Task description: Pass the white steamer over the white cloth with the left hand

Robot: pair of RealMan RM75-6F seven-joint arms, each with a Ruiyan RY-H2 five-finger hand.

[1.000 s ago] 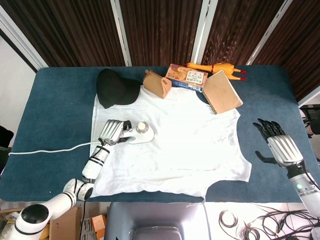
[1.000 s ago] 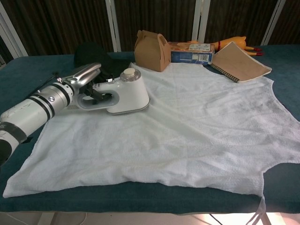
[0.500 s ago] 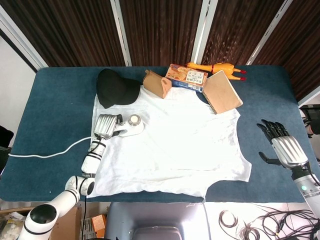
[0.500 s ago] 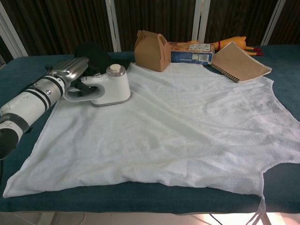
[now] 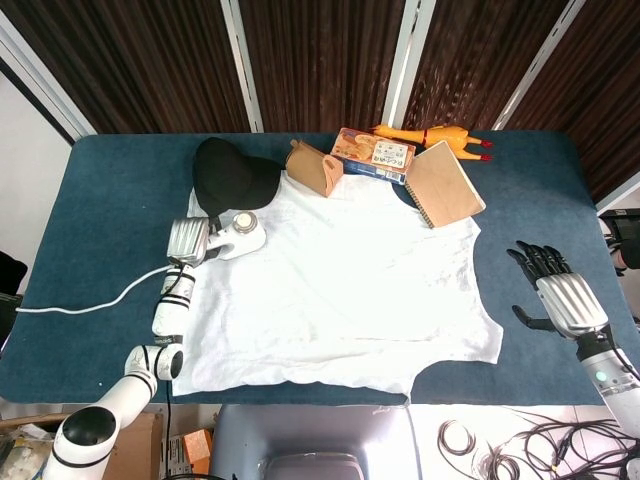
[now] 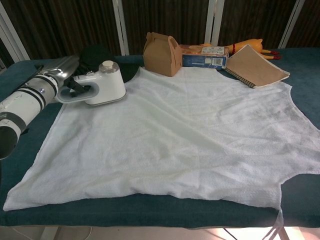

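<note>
Covering most of the blue table [image 5: 90, 220], the white cloth [image 5: 340, 290] lies flat, and you can check its near hem in both views, while only the head view shows you the white power cord [image 5: 90, 300] trailing off to the left edge. Your left hand [image 5: 187, 238] grips the handle of the white steamer [image 5: 238, 236], which sits on the cloth's far left corner, just beside the black cap [image 5: 230, 175]. Only the head view shows your right hand [image 5: 555, 290]: it is empty, fingers spread, over bare table well clear of the cloth. Along the far edge stand the brown gable box [image 6: 161, 53], closed, contents hidden; the spiral notebook [image 5: 443, 185], overlapping the cloth's corner; the snack box [image 6: 205, 55]; and the rubber chicken [image 5: 432, 134].
</note>
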